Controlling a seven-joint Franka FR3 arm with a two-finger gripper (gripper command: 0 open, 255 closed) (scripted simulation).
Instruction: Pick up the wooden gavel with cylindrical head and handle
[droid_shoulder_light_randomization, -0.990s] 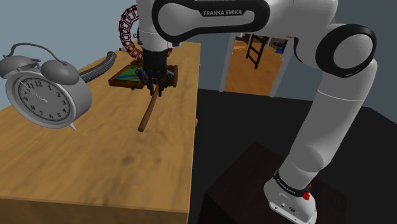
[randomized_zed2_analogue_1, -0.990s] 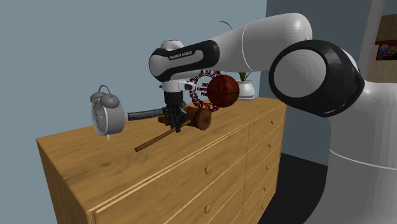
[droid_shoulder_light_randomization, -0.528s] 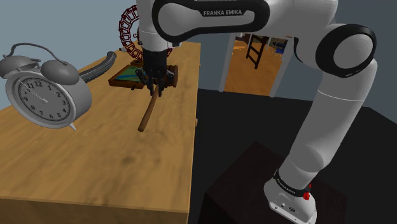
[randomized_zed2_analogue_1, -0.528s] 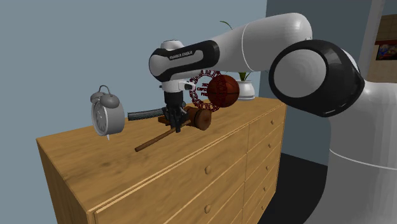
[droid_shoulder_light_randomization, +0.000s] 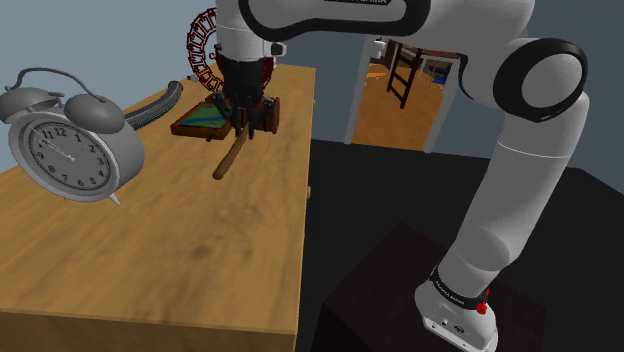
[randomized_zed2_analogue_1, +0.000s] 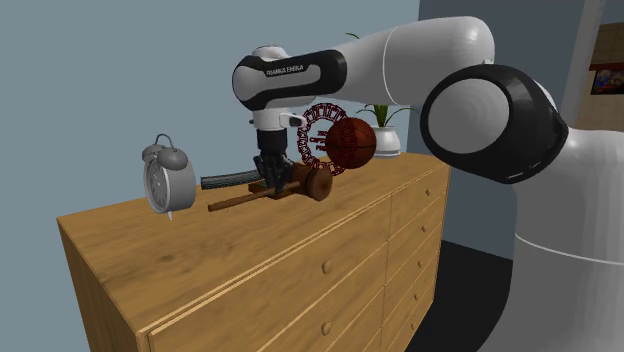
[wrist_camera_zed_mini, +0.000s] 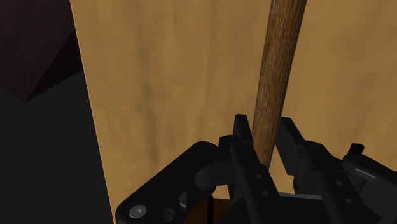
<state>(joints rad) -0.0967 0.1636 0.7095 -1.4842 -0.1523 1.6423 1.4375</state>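
1. Shoulder view: the all-black two-finger gripper (droid_shoulder_light_randomization: 243, 120) points straight down over the far end of the light wooden dresser top (droid_shoulder_light_randomization: 200, 260). It is clamped on the long-handled, cylinder-headed brown wooden gavel (droid_shoulder_light_randomization: 229, 160), just below the head. The handle slants away from the claw toward the near end of the dresser top.

2. Second exterior view: the gripper (randomized_zed2_analogue_1: 270, 182) holds the gavel (randomized_zed2_analogue_1: 237, 201) about midway along the dresser top (randomized_zed2_analogue_1: 200, 250). The handle lies almost level and looks just clear of the wood. I judge the grasp made and the lift barely begun. The next move calls for a slow, straight rise, because the long handle hangs out to one side and could swivel in the grip.

3. Wrist view: the black fingers (wrist_camera_zed_mini: 242, 143) stand only narrowly apart, pressed against either side of the round handle (wrist_camera_zed_mini: 278, 70). The handle runs away from the gripper (wrist_camera_zed_mini: 266, 133) above the dresser top (wrist_camera_zed_mini: 165, 76). The claw touches nothing else.
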